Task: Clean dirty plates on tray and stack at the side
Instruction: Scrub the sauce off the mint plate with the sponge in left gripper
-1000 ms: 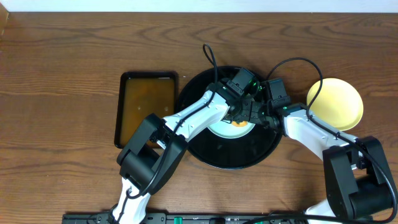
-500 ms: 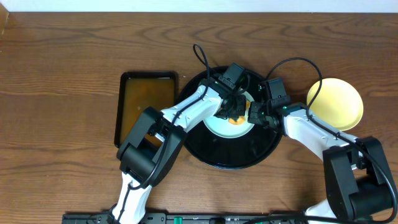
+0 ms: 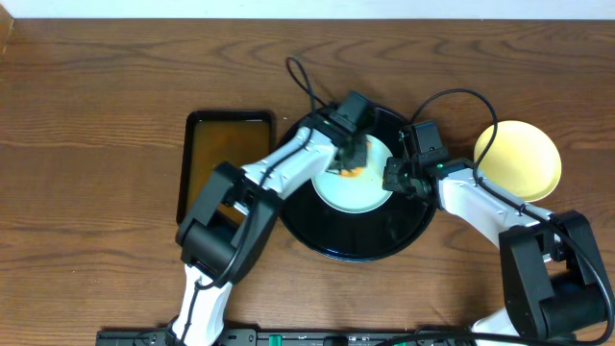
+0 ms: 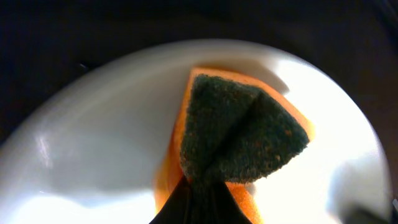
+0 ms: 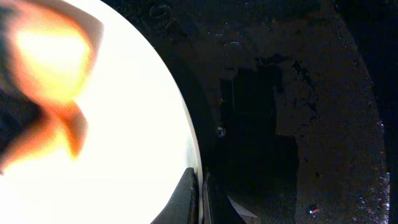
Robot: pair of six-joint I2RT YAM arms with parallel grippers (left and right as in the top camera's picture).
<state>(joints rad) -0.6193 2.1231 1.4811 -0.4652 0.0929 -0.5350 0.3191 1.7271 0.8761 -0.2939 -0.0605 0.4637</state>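
Observation:
A pale mint-green plate (image 3: 360, 192) lies in the round black tray (image 3: 357, 242). My left gripper (image 3: 352, 163) is shut on an orange sponge with a dark green scrub face (image 4: 239, 134) and presses it on the plate's far left part (image 4: 93, 137). My right gripper (image 3: 392, 179) is shut on the plate's right rim (image 5: 198, 180), with one finger on each side of the rim; the plate fills the left of the right wrist view (image 5: 124, 124). A pale yellow plate (image 3: 519, 159) sits on the wood table at the right. The third plate is out of view.
A rectangular brown tray with a black rim (image 3: 224, 163) stands left of the black tray. The black tray's wet floor (image 5: 298, 112) shows beside the plate. Bare wood-grain tabletop (image 3: 96, 144) spreads to the left and far side.
My left gripper has moved the sponge from the plate's middle right toward its far left. My right gripper and the plate have held still.

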